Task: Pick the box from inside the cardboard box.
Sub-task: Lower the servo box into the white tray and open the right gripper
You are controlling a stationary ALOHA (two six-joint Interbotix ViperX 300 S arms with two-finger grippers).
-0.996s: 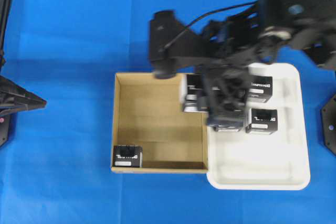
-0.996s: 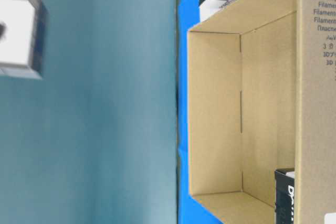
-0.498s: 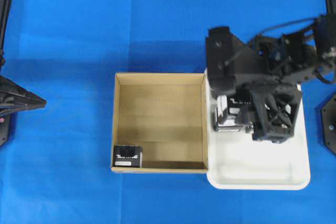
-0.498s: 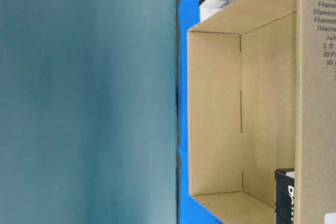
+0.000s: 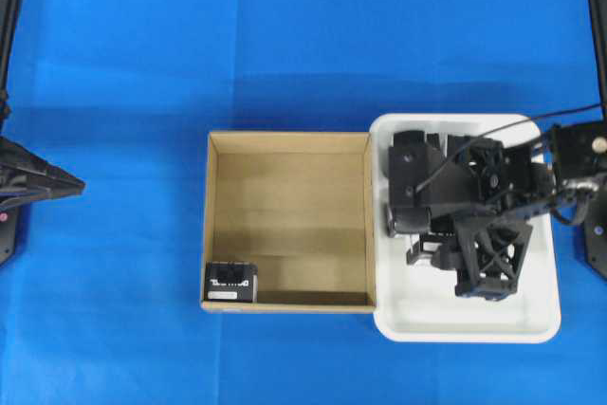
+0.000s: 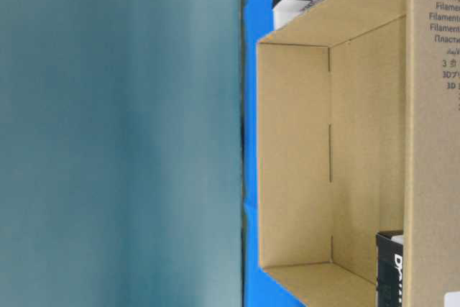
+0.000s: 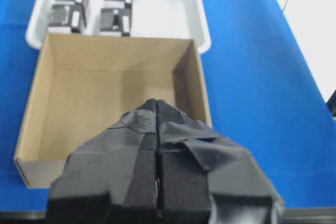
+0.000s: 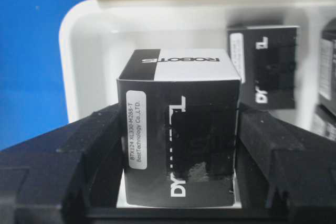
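My right gripper is shut on the box, a small black one with white lettering and a white label, one finger on each side. In the overhead view the right gripper is low over the white tray, and the arm hides the held box. The brown cardboard box lies left of the tray, with another black box in its near left corner. My left gripper is shut on nothing and points at the cardboard box from a distance.
Several more black boxes stand in the tray; one is just beyond the held box. The cardboard box touches the tray's left side. Blue cloth covers the table. The left arm stays at the left edge.
The right arm carried the box from above the cardboard box's far right corner rightward over the tray and came down low. The left arm has not moved.
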